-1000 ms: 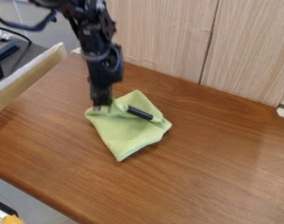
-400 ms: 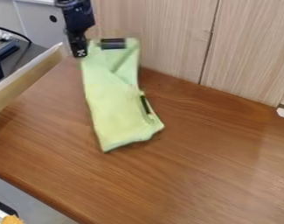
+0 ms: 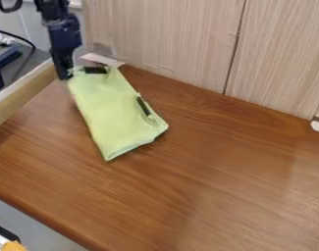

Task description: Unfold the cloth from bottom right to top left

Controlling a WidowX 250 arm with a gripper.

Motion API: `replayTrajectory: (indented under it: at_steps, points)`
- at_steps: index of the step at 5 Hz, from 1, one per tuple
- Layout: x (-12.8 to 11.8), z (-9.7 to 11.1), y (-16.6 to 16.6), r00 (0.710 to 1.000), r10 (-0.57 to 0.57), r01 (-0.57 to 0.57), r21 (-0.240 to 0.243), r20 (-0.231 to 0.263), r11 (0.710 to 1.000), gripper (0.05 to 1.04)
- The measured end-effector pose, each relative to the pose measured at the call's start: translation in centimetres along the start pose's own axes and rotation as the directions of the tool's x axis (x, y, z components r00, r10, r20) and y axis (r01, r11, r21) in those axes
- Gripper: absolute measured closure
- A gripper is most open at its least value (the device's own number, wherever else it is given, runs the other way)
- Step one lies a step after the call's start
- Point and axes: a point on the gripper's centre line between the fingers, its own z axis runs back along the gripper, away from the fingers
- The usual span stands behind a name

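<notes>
The green cloth (image 3: 116,112) lies stretched from the tabletop's (image 3: 221,181) far left corner toward its middle, with a dark strip (image 3: 143,106) along its right side. At the far left corner, the fingers of the gripper (image 3: 66,77) are clamped on the cloth's upper left corner. Pulling farther that way could drag the whole cloth against the wooden rail (image 3: 25,93) rather than open it, since little seems to anchor the near end. Letting go too high could let the corner flop back into a fold.

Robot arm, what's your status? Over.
Gripper at green cloth's top-left corner. Cloth lying long and narrow. Wooden board close by gripper, might get in the way.
</notes>
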Motion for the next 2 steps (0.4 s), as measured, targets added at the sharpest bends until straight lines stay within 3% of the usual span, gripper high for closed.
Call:
replayTrajectory:
  at_steps: [1, 2]
  points:
    - [-0.79, -1.18, -0.18, 0.998, 0.016, -0.016, -0.011, -0.054, 1.0, 1.008]
    - [-1.67, -1.8, -0.75, 0.993, 0.048, -0.05, -0.017, -0.103, 0.999, 0.864]
